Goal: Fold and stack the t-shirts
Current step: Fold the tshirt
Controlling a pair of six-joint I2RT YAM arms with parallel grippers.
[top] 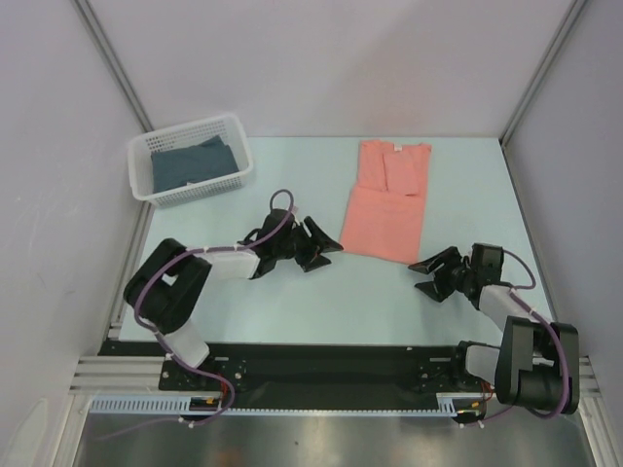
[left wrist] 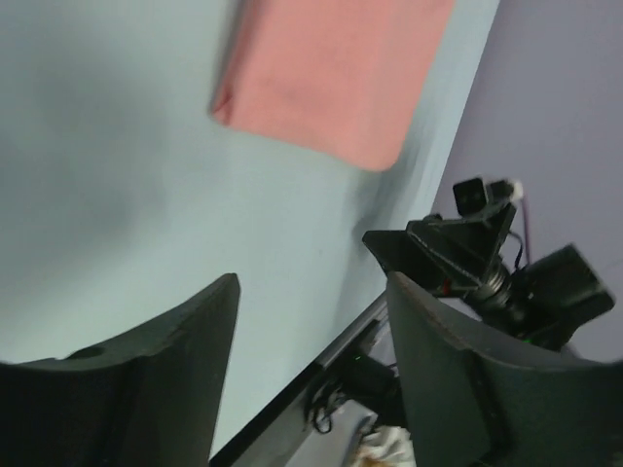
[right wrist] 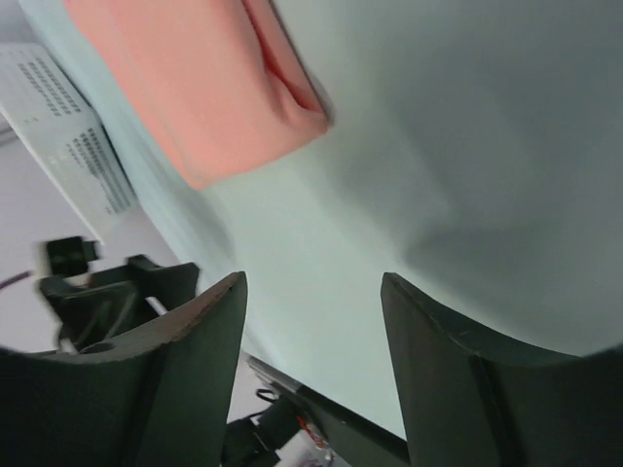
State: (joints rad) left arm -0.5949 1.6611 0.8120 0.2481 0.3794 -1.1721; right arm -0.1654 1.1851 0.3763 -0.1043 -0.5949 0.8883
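Pale blue-green counter (top: pixel 292 302), both claws empty, pink tee part-folded.
Near side: left claw (top: pixel 326 248) and right claw (top: pixel 419 277) are spread wide with nothing between the fingers, each just off a near corner of the salmon-pink t-shirt (top: pixel 384 209). It lies mid-counter as a long narrow strip, sleeve tucked in. Soft, light, limp knit; likely to sag and slide on the smooth top. I'd pinch both near hem corners. Far left: slate-blue t-shirt (top: pixel 190 163) bunched in the white plastic lattice basket (top: pixel 195 193).
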